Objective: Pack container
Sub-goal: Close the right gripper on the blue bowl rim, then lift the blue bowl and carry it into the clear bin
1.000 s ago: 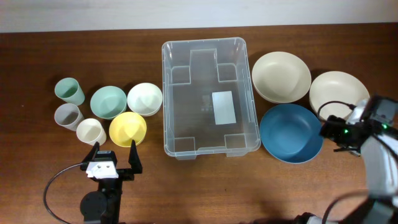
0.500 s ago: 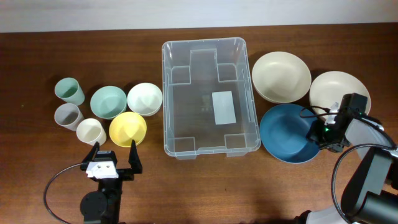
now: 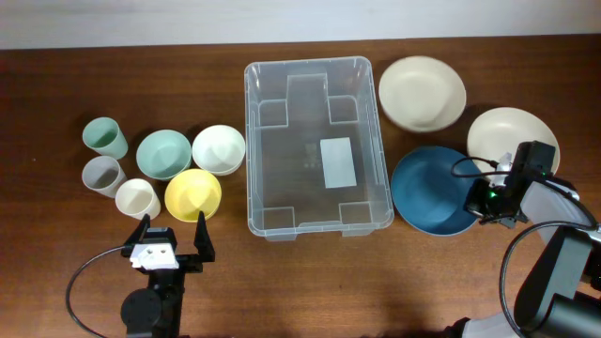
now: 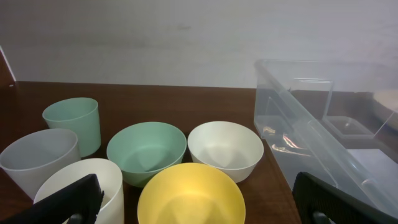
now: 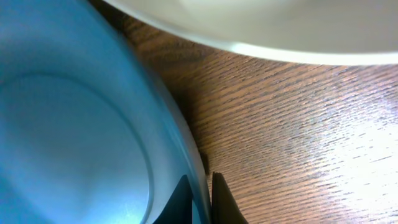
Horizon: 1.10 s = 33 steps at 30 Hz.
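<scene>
Right gripper (image 3: 488, 199): clamped shut on your blue bowl's (image 3: 432, 192) rim.
Container (image 3: 282, 169): just left of that bowl, long axis running away from you.
Left gripper (image 3: 173, 227): wide open, holding nothing.

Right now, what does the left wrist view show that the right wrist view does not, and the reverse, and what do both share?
Only the left wrist view: the container, the green cup, grey cup and white cup, the green bowl, white bowl and yellow bowl, and the open left gripper. Only the right wrist view: the right gripper shut on the rim of the blue bowl. Both: the table, and a cream bowl edge, though I cannot tell whether it is the same bowl.
</scene>
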Motion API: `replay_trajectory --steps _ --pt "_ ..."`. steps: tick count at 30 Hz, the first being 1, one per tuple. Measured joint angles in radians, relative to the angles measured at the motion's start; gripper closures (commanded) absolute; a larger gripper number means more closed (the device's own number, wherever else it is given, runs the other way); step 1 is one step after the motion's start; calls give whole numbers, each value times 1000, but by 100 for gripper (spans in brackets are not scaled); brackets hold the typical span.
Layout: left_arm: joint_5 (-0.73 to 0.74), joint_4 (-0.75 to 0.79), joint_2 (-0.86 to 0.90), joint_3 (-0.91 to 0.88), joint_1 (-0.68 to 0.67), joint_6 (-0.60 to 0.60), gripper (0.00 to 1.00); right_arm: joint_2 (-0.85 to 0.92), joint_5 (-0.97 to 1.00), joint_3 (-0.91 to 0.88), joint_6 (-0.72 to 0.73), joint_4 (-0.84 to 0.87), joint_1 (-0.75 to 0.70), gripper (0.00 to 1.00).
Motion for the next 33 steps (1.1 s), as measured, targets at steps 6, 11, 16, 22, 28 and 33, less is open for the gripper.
replay_trajectory --steps 6,11,16,22,28,33 --pt "0 0 0 0 0 0 0 -62 13 1 10 -103 0 96" --pt "0 0 0 0 0 0 0 -259 62 1 10 -183 0 96" --pt "0 0 0 0 0 0 0 -513 77 2 14 -220 0 96" --pt "0 0 0 0 0 0 0 -773 80 10 64 -227 0 96" --pt "0 0 0 0 0 0 0 -874 -13 56 82 -212 1 96" --pt "0 0 0 0 0 0 0 -821 -65 162 70 -212 70 96"
